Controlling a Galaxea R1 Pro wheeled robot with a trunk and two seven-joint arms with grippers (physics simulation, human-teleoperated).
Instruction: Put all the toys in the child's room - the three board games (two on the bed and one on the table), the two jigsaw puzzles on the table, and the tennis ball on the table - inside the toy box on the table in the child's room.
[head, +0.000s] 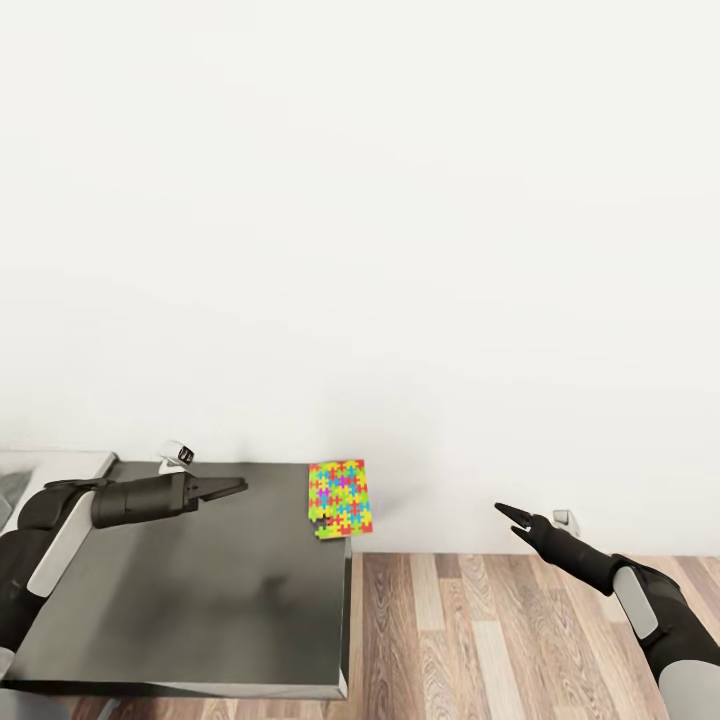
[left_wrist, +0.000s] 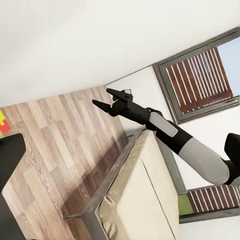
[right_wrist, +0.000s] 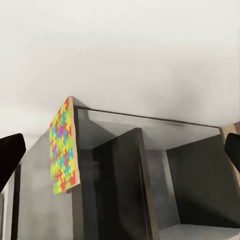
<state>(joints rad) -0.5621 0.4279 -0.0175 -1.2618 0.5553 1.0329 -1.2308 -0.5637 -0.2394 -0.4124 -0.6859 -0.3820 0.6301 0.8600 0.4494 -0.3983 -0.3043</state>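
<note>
One jigsaw puzzle (head: 340, 497), a flat square box patterned in bright interlocking pieces, lies on the far right corner of the table's dark grey cabinet top (head: 200, 590) and overhangs the edge. The right wrist view shows the jigsaw puzzle (right_wrist: 62, 145) on that corner. My left gripper (head: 232, 488) hovers open over the cabinet top, well left of the puzzle and holding nothing. My right gripper (head: 510, 518) is open and empty above the wood floor, right of the cabinet; the left wrist view shows my right gripper (left_wrist: 102, 97) with its fingers spread. The toy box, board games and tennis ball are out of view.
A white wall runs close behind the cabinet. Wood-plank floor (head: 500, 630) lies to the right. A strip of pale desk top (head: 50, 465) joins the cabinet at far left. The beige bed (left_wrist: 135, 195) and a grey-framed window (left_wrist: 200, 80) appear behind my right arm.
</note>
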